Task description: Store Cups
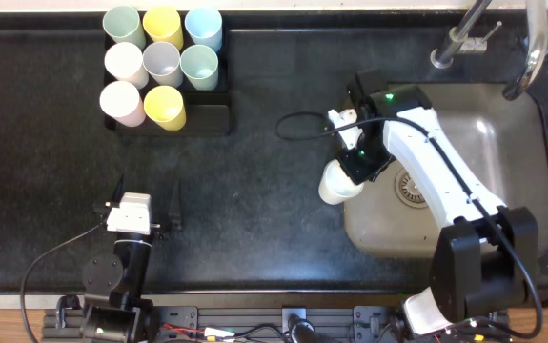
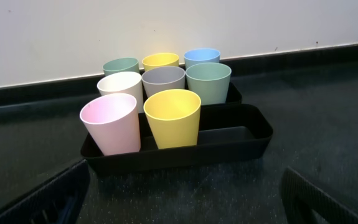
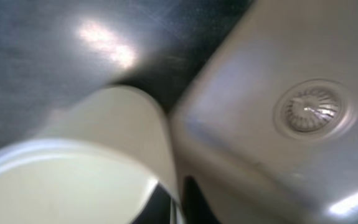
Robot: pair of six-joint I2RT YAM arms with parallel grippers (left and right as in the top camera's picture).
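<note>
A black tray (image 1: 214, 118) at the back left holds several upright cups in pastel colours, among them a pink cup (image 1: 121, 103) and a yellow cup (image 1: 164, 107) in its front row. The slot to the right of the yellow cup (image 2: 172, 117) is bare, seen as the tray's open end (image 2: 241, 134). My right gripper (image 1: 354, 170) is shut on a cream cup (image 1: 337, 184), held tilted over the sink's left rim. The cream cup (image 3: 98, 168) has its open mouth toward the wrist camera. My left gripper (image 1: 148, 187) stands open in front of the tray, apart from it and holding nothing.
The steel sink (image 1: 502, 124) with its drain (image 3: 312, 109) lies at the right, with a faucet (image 1: 459, 33) behind it. A black cable (image 1: 302, 124) loops over the dark counter (image 1: 254, 219) between the tray and the sink.
</note>
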